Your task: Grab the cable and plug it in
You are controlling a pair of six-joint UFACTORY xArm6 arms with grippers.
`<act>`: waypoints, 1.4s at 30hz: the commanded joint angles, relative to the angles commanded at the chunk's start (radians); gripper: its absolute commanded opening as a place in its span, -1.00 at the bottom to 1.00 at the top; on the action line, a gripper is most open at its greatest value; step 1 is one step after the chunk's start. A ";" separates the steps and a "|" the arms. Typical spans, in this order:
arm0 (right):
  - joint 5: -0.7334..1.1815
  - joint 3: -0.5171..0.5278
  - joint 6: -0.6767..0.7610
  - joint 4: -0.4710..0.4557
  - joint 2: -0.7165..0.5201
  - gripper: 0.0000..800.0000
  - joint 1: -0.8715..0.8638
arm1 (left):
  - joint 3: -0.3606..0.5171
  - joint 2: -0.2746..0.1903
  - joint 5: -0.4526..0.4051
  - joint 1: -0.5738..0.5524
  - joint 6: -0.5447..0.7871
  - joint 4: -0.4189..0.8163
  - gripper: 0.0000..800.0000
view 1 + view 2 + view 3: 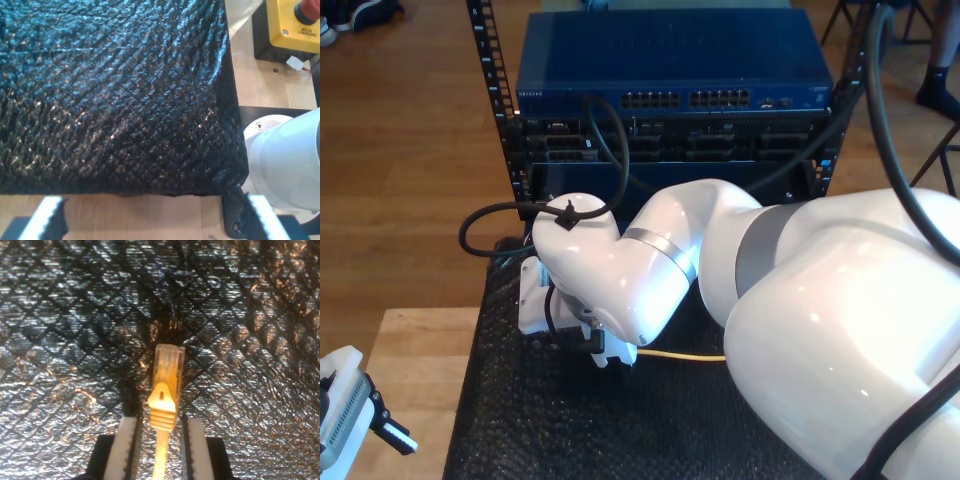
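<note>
**Operator:** What does the first wrist view give you?

**Robot:** You see my first gripper (150, 220) with its fingers (47, 217) spread apart and nothing between them, hanging over the edge of the black quilted mat (110, 95), where bare wood shows. A yellow emergency-stop box (292, 22) sits beyond the mat's corner.

**Operator:** And the second wrist view?

**Operator's answer from Robot:** There you find the cable (165, 395): its clear plug points away over the mat, its yellow boot lies between the fingers (125, 450) of my second gripper (160, 450). The fingers flank the boot closely, but I cannot tell whether they pinch it.

**Operator:** The exterior view?

**Robot:** You see a white arm bent low over the mat, a thin yellow line running out beneath it, and the blue switch (670, 75) with its port rows in the rack beyond the mat's far edge. I judge the grab is in hand; next you need a firm hold, a lift, then the plug lined up with a free port.
</note>
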 joint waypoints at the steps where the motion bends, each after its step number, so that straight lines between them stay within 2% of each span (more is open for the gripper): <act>1: 0.000 0.000 0.000 0.000 0.000 -0.44 0.000 | 0.002 0.000 0.000 0.000 0.000 0.000 1.00; 21: -0.002 0.000 0.002 0.003 0.003 -0.56 0.002 | 0.002 0.000 0.000 0.000 0.000 0.000 1.00; 29: -0.002 -0.003 -0.002 0.002 0.003 -0.78 0.002 | 0.002 0.002 0.002 0.000 0.000 0.000 1.00; 34: -0.003 -0.002 -0.003 0.000 0.003 -0.79 0.005 | 0.002 0.000 0.002 0.000 0.000 0.000 1.00; 42: -0.002 -0.002 -0.002 0.002 0.002 -0.97 0.008 | 0.000 0.000 0.002 0.000 0.000 0.000 1.00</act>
